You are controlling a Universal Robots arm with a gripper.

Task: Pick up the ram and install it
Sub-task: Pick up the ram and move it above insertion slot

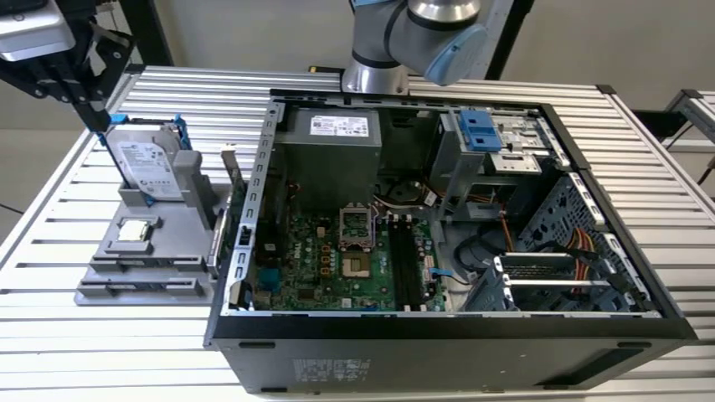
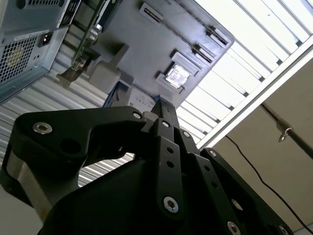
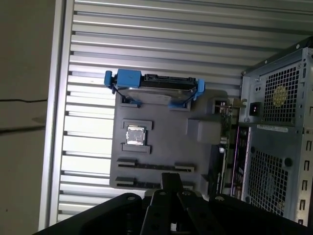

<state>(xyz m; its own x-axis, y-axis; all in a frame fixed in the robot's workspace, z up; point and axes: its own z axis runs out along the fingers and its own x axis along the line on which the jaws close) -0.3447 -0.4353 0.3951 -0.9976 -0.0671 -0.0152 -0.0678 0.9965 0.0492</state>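
Observation:
My gripper (image 1: 103, 126) hangs at the exterior view's far left, above the back corner of the grey parts fixture (image 1: 167, 251), close to the upright hard drive (image 1: 143, 163). Its black fingers (image 2: 164, 110) are pressed together with nothing visible between them, and they point down at the fixture (image 3: 161, 142) in both wrist views. The ram is hidden or out of view. Two long holder slots (image 3: 154, 167) on the fixture look dark and thin. The motherboard's black memory slots (image 1: 404, 266) lie inside the open computer case (image 1: 447, 322).
A small square silver CPU chip (image 1: 134, 230) sits in a pocket on the fixture. An expansion card (image 1: 229, 180) stands on edge between fixture and case. The arm's base (image 1: 424, 33) rises behind the case. The slatted metal table (image 1: 67, 335) ends close to the fixture.

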